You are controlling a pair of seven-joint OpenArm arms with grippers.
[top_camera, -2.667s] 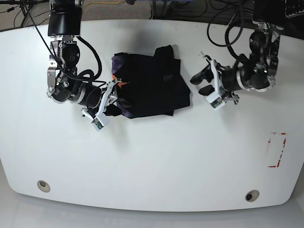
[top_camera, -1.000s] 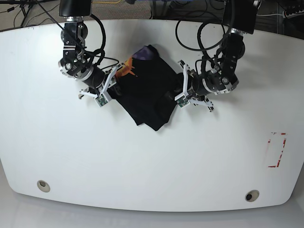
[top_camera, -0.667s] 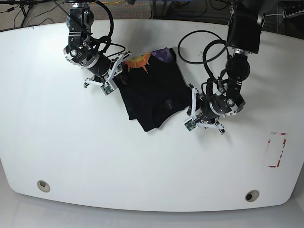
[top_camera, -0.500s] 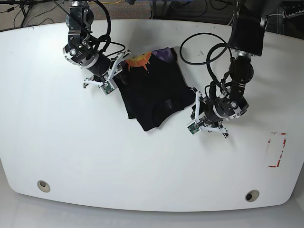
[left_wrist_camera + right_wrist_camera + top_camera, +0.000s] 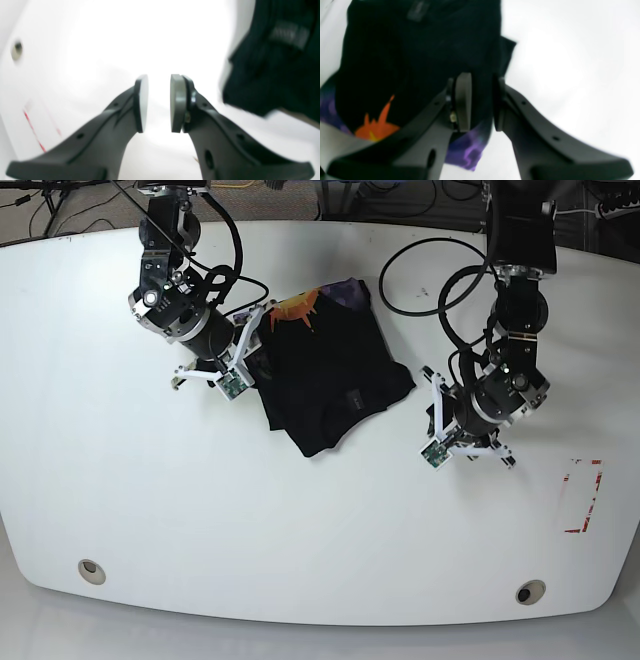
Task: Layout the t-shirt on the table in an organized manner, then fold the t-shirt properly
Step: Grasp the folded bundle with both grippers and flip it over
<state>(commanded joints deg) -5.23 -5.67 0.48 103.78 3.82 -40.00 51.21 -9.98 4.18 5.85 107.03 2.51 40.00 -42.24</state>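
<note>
The black t-shirt (image 5: 325, 375) lies bunched in a rough folded block on the white table (image 5: 300, 530), with an orange and purple print showing at its far edge. My right gripper (image 5: 242, 367) is at the shirt's left edge. In the right wrist view it (image 5: 482, 105) stands open over the dark t-shirt (image 5: 420, 50), its pads a small gap apart. My left gripper (image 5: 432, 428) is off the shirt's right corner, over bare table. In the left wrist view it (image 5: 158, 103) is open and empty, with the t-shirt (image 5: 275, 70) to its upper right.
Two round grommet holes (image 5: 91, 570) (image 5: 530, 591) sit near the table's front edge. Red tape marks (image 5: 583, 495) lie at the right. Black cables run along the table's back edge behind both arms.
The shirt was dragged and turned, then settled. My left gripper came off its right corner and moved down and right onto bare table. My right gripper shifted slightly down along the left edge.
</note>
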